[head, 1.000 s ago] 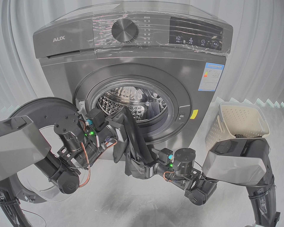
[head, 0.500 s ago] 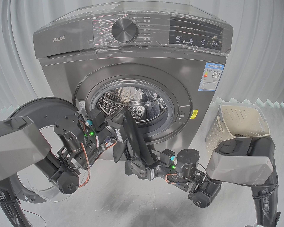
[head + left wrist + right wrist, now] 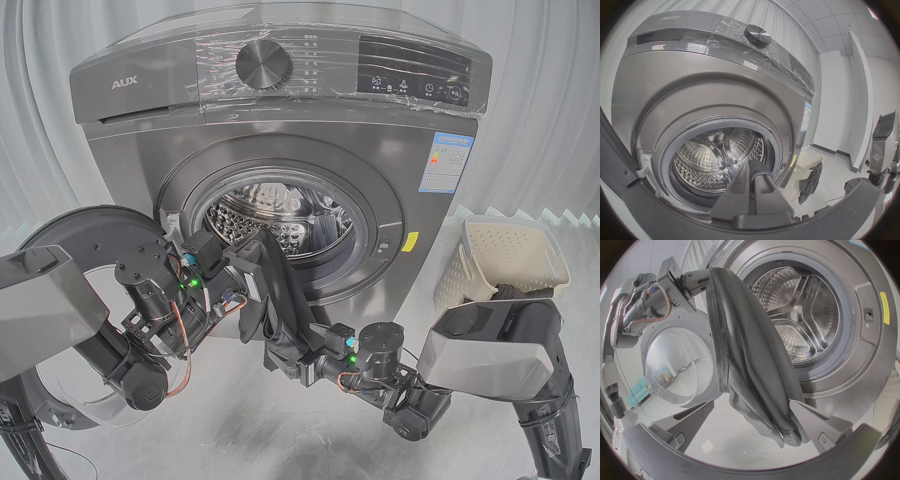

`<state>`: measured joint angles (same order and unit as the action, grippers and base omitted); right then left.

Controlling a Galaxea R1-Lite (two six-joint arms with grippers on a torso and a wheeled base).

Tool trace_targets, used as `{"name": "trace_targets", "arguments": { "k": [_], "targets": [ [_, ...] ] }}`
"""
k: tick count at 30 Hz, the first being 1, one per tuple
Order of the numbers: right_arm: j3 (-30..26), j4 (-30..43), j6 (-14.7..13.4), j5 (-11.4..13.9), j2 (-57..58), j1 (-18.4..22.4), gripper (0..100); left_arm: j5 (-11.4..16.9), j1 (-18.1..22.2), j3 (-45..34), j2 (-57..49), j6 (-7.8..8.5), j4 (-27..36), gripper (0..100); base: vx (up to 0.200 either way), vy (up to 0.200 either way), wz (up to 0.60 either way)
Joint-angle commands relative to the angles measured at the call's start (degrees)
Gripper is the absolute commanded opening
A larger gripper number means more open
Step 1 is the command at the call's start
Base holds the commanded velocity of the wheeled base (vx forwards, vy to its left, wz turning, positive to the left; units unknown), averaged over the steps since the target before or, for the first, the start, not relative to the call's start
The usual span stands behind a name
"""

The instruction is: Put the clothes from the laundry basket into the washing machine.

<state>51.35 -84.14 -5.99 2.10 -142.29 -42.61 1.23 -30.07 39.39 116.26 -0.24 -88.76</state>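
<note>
A dark grey garment (image 3: 281, 300) hangs from my left gripper (image 3: 259, 250), which is shut on its top edge just in front of the washing machine's open drum (image 3: 281, 212). In the left wrist view the fingers (image 3: 740, 187) pinch a black fold of that cloth. The garment (image 3: 747, 365) drapes down between the fingers of my right gripper (image 3: 750, 405), which stands open low before the washer; the bunched lower end touches one finger (image 3: 800, 412). The cream laundry basket (image 3: 512, 250) stands to the right of the machine, with another dark garment (image 3: 811, 184) hanging over its rim.
The washer door (image 3: 94, 237) is swung open to the left, behind my left arm. Grey floor (image 3: 250, 425) lies free in front of the machine. White curtains hang behind.
My right arm has shifted left and slightly lower, bringing its gripper under the garment's hanging end. The left arm and the cloth it holds have stayed put.
</note>
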Motion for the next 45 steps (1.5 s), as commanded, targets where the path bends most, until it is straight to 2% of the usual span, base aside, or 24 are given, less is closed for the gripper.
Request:
{"name": "trace_targets", "arguments": {
  "k": [1, 10, 11, 16, 20, 24, 30, 33, 37, 41, 45],
  "targets": [
    [2.88, 0.29, 0.36, 0.01, -3.52, -0.11, 100, 0.00, 0.02, -0.01, -0.16, -0.11, -0.01, 0, 0.000, 0.000, 0.00],
    [11.41, 0.29, 0.36, -1.04, -8.00, 0.07, 100, 0.00, 0.02, -0.10, -0.16, -0.11, -0.01, 0, 0.000, 0.000, 0.00],
    [11.93, 0.29, 0.36, -1.22, -8.00, 0.07, 0, 0.00, 0.02, -0.10, -0.16, -0.11, -0.01, 0, 0.000, 0.000, 0.00],
    [12.20, 0.12, 0.10, -2.18, -7.56, -0.02, 0, -0.09, 0.10, -0.19, -0.07, -0.11, -0.01, 0, 0.000, 0.000, 0.00],
    [9.21, -0.41, 0.01, -2.18, -5.81, 0.24, 0, -0.09, 0.28, -0.45, 0.02, -0.11, -0.10, 0, 0.000, 0.000, 0.00],
    [4.82, -0.41, 0.01, -2.36, -0.89, 1.12, 0, -0.09, 0.63, -0.89, -0.07, -0.11, -0.10, 0, 0.000, 0.000, 0.00],
    [-8.81, 0.29, 0.98, -2.18, 17.31, 7.10, 0, 0.44, 4.06, -2.39, -4.90, -0.20, -0.01, 0, 0.000, 0.000, 0.00],
    [-13.29, -0.15, 1.06, -1.66, 23.99, 7.71, 0, 2.20, 4.06, -4.50, -9.21, -0.64, 0.08, 0, 0.000, 0.000, 0.00],
    [-16.81, -0.41, 0.80, -1.57, 29.96, 7.27, 0, 3.69, 3.53, -9.68, -13.52, -0.11, 0.08, 0, 0.000, 0.000, 0.00],
    [-18.74, -0.67, 0.45, -1.48, 33.13, 7.27, 0, 6.15, 3.62, -14.95, -16.77, 0.42, 0.08, 0, 0.000, 0.000, 0.00],
    [-19.35, -3.22, 0.27, -1.66, 33.74, 7.45, 0, 7.03, 3.88, -16.36, -17.74, -0.02, 0.08, 0, 0.000, 0.000, 0.00]
  ]
}}
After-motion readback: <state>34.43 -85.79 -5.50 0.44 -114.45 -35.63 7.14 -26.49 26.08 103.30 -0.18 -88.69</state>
